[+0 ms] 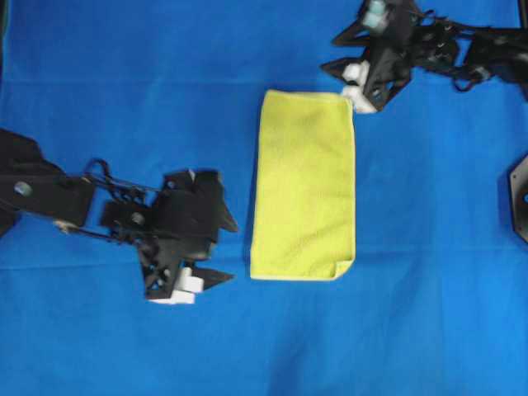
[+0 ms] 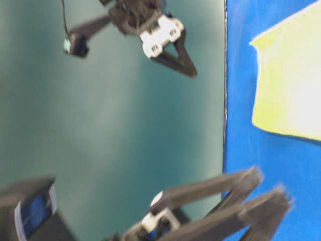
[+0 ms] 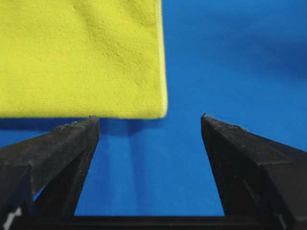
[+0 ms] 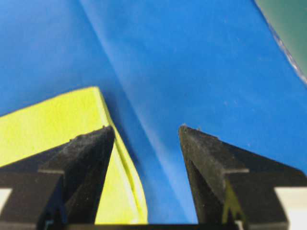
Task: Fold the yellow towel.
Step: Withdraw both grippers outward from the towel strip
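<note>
- My left gripper (image 1: pixel 213 279) stands wide open and empty, with the yellow towel (image 1: pixel 304 186) lying just ahead of its tips, apart from them.
- My right gripper (image 1: pixel 360 97) is open too, one finger over the towel's corner.
- I judge one fold done; next calls for drawing both arms back, leaving the towel as it lies.

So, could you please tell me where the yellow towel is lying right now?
In the overhead view the yellow towel lies folded mid-table on the blue cloth, between the left tool and right tool.
</note>
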Controlling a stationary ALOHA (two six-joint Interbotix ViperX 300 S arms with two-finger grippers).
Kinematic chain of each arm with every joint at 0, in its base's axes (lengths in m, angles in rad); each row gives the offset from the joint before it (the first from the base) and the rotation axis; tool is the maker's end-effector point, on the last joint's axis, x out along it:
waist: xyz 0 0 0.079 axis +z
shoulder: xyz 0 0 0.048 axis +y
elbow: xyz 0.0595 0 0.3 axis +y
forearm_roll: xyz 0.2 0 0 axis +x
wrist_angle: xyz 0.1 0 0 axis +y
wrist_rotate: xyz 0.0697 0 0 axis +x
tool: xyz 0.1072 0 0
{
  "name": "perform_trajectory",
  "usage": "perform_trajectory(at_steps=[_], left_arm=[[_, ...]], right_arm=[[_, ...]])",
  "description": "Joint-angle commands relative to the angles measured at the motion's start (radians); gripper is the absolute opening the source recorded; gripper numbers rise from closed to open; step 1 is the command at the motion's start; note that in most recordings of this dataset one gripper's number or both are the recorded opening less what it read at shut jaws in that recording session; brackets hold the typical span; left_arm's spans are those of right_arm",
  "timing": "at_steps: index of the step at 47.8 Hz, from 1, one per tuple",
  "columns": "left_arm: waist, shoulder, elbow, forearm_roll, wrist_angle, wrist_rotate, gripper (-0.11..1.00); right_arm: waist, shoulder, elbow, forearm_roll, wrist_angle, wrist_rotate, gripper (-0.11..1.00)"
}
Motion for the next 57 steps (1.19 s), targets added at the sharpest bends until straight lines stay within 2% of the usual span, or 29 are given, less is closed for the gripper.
perform_trajectory(at_steps=[1, 6, 16, 27, 35, 57], left_arm=[[0.005, -0.063, 0.034, 0.000, -0.086, 0.000, 0.81], [0.026, -0.100, 0.084, 0.002, -0.181, 0.020, 0.81], [0.118, -0.192, 0.189, 0.002, -0.342, 0.069, 0.81], [0.190, -0.267, 0.279, 0.002, -0.425, 0.126, 0.81], [0.218, -0.291, 0.325, 0.002, -0.466, 0.127, 0.81], [0.224, -0.279, 0.318, 0.002, -0.480, 0.126, 0.81]], right_arm=[[0.005, -0.078, 0.034, 0.011, -0.009, 0.002, 0.60], [0.025, -0.172, 0.109, 0.026, -0.015, 0.005, 0.60], [0.101, -0.368, 0.241, 0.043, -0.044, 0.031, 0.60], [0.152, -0.538, 0.344, 0.043, -0.046, 0.063, 0.60], [0.150, -0.568, 0.399, 0.044, -0.086, 0.066, 0.60], [0.152, -0.566, 0.397, 0.046, -0.097, 0.066, 0.60]])
